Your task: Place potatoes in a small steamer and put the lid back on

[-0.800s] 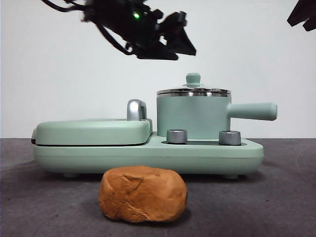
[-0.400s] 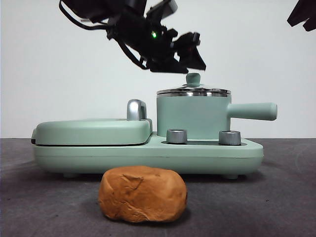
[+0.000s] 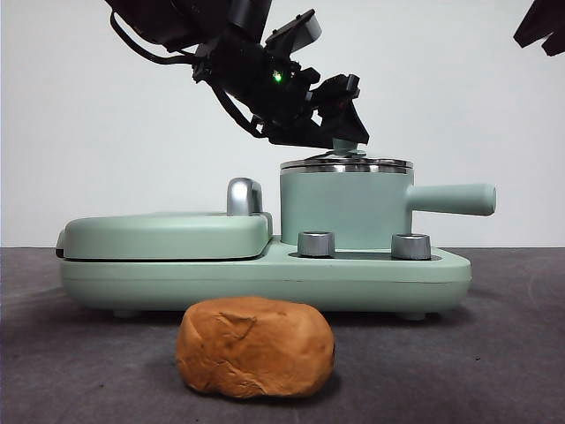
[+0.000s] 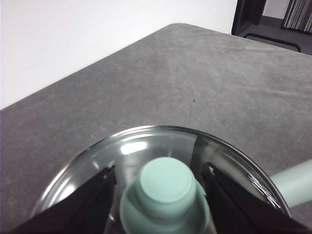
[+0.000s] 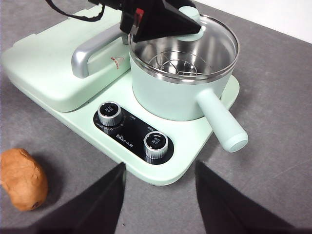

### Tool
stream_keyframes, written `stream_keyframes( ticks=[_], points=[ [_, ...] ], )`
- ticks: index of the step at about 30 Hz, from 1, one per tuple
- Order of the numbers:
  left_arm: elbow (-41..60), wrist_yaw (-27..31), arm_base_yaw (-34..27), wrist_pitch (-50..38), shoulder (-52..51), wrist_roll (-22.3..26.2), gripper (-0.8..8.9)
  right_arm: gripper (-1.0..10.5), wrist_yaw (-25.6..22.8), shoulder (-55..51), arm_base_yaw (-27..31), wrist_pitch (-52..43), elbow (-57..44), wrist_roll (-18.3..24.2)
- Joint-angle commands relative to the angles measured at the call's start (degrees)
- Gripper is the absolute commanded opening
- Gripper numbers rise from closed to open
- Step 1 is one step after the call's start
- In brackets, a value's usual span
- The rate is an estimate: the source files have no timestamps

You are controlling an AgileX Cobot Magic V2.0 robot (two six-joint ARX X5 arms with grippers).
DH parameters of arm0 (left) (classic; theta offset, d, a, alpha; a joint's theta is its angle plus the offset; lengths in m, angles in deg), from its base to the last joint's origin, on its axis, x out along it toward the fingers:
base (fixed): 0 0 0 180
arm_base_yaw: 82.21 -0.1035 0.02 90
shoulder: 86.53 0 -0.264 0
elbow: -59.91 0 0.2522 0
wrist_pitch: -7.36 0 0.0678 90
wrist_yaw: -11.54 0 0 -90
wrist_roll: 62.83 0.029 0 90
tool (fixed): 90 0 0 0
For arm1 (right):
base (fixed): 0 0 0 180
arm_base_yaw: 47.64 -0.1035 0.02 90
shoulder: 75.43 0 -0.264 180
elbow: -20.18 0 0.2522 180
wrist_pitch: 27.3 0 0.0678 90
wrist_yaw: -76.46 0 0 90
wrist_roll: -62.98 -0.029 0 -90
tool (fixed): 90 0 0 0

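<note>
Two jaws of left gripper (image 4: 163,183) dropped from above, open, straddling knob of lid (image 4: 146,151); nothing gripped; potato (image 3: 255,346) untouched, lower centre.

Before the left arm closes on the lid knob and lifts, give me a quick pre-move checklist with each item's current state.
1. Left gripper centred on the small mint green knob of the round glass lid with the steel rim: ok, one of the fingers sits on each side.
2. Fingers open, knob not yet clamped: ok, gaps show on both sides.
3. Lid seated on the mint green cylindrical steamer pot: ok, it looks level.
4. Lumpy orange-brown potato clear of the lift path: ok, on the table in front of the appliance.
5. Right gripper out of the way: ok, open, off to the side.
6. Pot interior free: ok, only the wire rack shows.
</note>
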Motion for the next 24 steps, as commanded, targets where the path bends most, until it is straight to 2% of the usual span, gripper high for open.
stream_keyframes(
  ticks=[1,4,9,17,24],
  points=[
    [-1.55,0.07,0.61,0.17,1.92,-0.48,2.41,2.3,-0.17,0.24,-0.44,-0.59,0.96,-0.61],
    [-1.55,0.07,0.66,0.20,2.03,-0.46,2.18,2.3,-0.28,0.22,-0.44,-0.55,0.96,-0.61],
    [-1.55,0.07,0.66,0.07,2.01,-0.46,0.20,2.3,-0.28,0.22,-0.44,-0.50,0.96,-0.70],
    [-1.57,1.86,0.66,0.11,0.04,-0.42,0.12,2.3,-0.28,0.22,-0.44,-0.50,0.96,-1.68],
    [-1.60,2.51,0.59,0.94,-5.90,-0.42,0.12,2.3,-0.28,0.22,-0.44,-0.50,0.96,-1.68]
  ],
)
